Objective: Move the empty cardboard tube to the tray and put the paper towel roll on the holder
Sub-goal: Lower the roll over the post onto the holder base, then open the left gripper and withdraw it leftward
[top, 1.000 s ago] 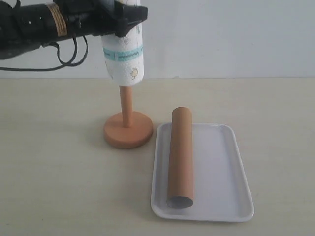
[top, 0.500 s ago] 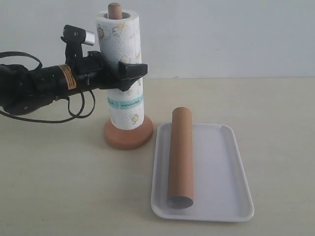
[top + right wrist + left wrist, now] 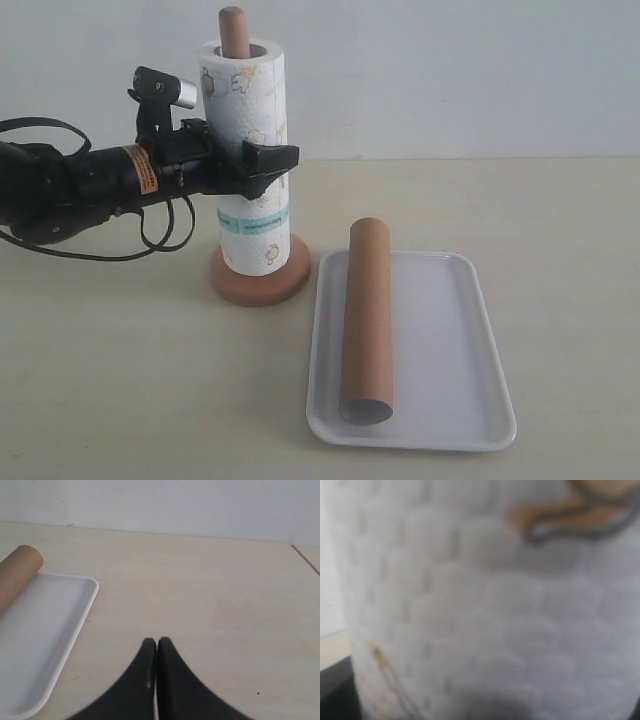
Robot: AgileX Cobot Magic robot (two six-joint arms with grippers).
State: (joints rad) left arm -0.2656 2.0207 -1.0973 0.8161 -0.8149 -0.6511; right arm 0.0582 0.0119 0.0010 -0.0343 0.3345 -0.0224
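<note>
White paper towel roll (image 3: 246, 95), apparently pinched by left gripper (image 3: 268, 158); right gripper (image 3: 157, 646) closed

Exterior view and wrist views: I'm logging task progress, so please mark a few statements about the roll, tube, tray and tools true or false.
1. The paper towel roll sits over the holder, whose pole top shows above it. True.
2. The empty cardboard tube stands upright. False: it lies on its side in the tray.
3. The left tool is at the roll, with fingers on either side. True.
4. The right tool is wide open. False: its fingers are closed together, holding nothing.
</note>
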